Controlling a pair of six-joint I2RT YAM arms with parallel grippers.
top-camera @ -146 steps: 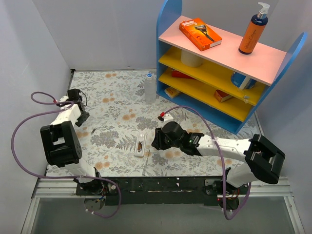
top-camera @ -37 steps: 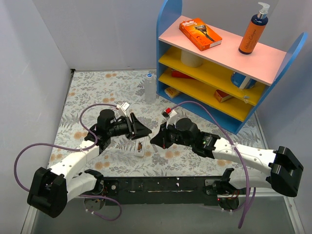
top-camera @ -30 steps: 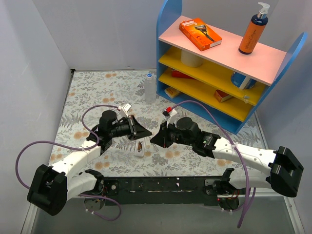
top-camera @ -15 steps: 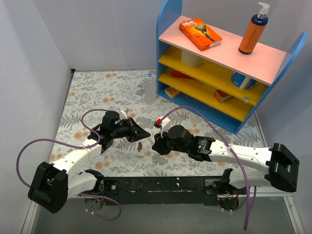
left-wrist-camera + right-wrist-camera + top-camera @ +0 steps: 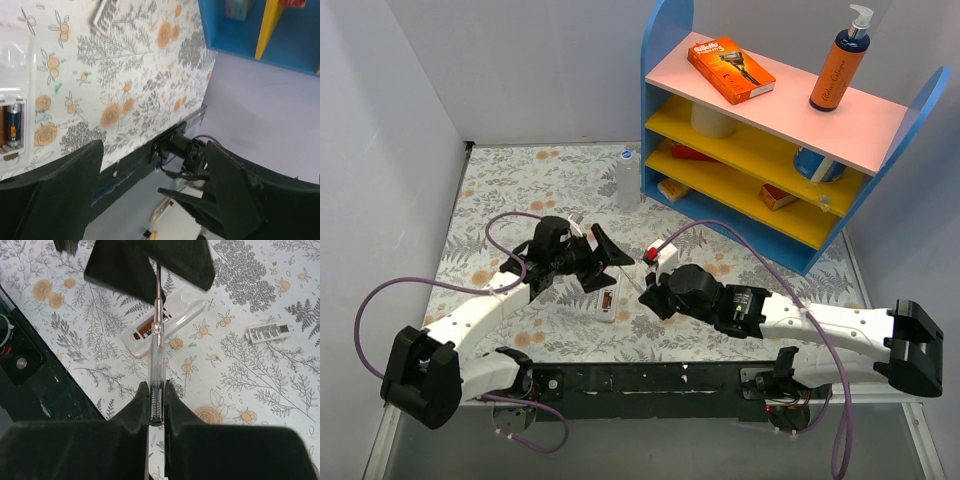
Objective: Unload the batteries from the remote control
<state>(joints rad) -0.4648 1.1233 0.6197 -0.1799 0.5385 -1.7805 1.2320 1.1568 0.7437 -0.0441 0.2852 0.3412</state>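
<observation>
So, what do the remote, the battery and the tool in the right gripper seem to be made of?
The remote: probably plastic, white and slightly glossy, a smooth moulded shell.
The battery: seemingly metal, with a silver end cap and a dark wrap bearing an orange band.
The tool: clear plastic handle, since a coil shows inside it; thin bright metal shaft.

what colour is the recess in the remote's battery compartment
Orange-brown, set in the white remote control. The right wrist view shows it best.

orange box (image 5: 730, 69) print unreadable, pump bottle (image 5: 839, 66) label unreadable
</observation>
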